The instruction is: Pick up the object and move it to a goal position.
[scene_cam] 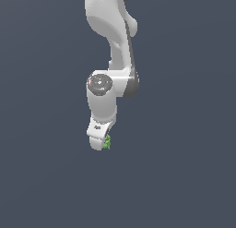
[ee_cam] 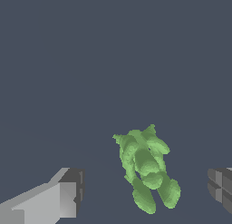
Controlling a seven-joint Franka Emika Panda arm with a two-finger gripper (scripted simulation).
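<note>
In the exterior view, the white arm (scene_cam: 110, 61) reaches down from above over a plain dark grey surface (scene_cam: 184, 176). The gripper (scene_cam: 102, 143) points downward, and the green figurine (scene_cam: 107, 142) shows as a small speck right at its tip, on the side toward the exterior view's right; whether it touches the gripper seems likely but is too small to tell.

In the wrist view, the green figurine (ee_cam: 147, 166) lies between the two fingers (ee_cam: 68, 193), which stand wide apart with clear gaps on both sides of it.
</note>
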